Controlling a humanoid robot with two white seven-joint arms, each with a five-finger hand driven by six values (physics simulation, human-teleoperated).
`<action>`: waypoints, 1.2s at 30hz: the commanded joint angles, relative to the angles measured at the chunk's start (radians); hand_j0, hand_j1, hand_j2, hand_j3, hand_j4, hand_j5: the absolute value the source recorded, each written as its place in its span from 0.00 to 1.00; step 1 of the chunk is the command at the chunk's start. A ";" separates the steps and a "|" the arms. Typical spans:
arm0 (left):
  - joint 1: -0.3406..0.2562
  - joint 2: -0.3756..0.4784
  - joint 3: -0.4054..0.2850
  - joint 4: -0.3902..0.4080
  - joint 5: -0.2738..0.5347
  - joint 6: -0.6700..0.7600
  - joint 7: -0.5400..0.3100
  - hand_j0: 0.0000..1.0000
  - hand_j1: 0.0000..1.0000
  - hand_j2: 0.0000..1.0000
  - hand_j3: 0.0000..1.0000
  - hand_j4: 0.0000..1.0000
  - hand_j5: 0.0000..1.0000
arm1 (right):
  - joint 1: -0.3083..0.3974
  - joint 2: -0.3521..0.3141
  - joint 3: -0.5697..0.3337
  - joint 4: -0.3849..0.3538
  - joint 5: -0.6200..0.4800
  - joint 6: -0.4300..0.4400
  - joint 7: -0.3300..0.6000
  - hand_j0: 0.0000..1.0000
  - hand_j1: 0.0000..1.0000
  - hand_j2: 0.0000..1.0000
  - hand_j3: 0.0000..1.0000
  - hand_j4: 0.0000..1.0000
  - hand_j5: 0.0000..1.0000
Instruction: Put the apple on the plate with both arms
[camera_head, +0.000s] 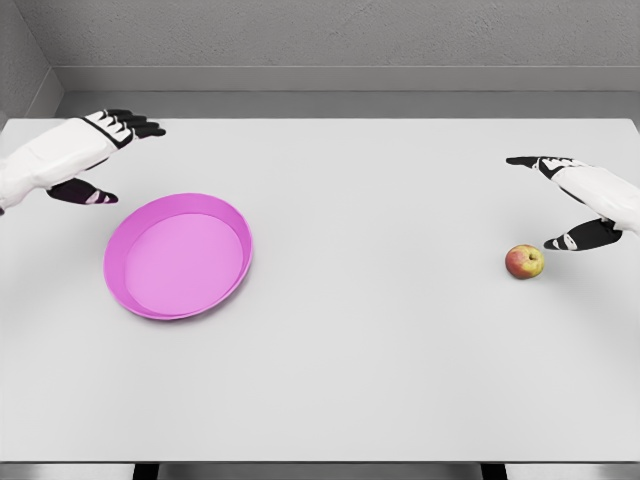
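Two hands hover over the table, one at each side, and neither holds anything. At about nine to ten o'clock the left hand (100, 160) comes in from the left edge, fingers spread wide with the thumb dropped below them, just beyond the plate's upper-left rim and apart from it. The pink plate (232, 218), round with a raised rim, lies at about nine o'clock from the table's middle and has nothing in it. Well apart from it, at about three to four o'clock, the apple (524, 262) sits on the bare tabletop, red and yellow, stem up. The right hand (565, 205) hangs just beside and above it, wide open, fingers stretched out at the top and thumb tip near the apple's upper right; whether the thumb touches cannot be told.

By my reading the task is at its start: the apple is not yet grasped, and lifting, carrying across and setting down remain. The table (380, 380) is flat and pale grey, with grey walls behind it.
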 joint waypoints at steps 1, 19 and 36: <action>0.000 0.002 0.001 0.000 0.008 0.000 -0.006 1.00 1.00 1.00 1.00 1.00 1.00 | 0.000 -0.004 -0.003 -0.002 -0.002 -0.002 0.000 1.00 1.00 1.00 1.00 1.00 1.00; -0.003 -0.001 0.001 -0.003 -0.019 0.000 -0.008 1.00 1.00 1.00 1.00 1.00 1.00 | 0.058 -0.001 -0.048 0.046 0.024 -0.007 0.363 1.00 1.00 1.00 1.00 1.00 1.00; -0.009 0.000 -0.017 0.003 -0.015 0.000 -0.005 1.00 1.00 1.00 1.00 1.00 1.00 | -0.203 0.065 0.198 0.101 0.072 0.167 0.366 1.00 1.00 1.00 1.00 1.00 1.00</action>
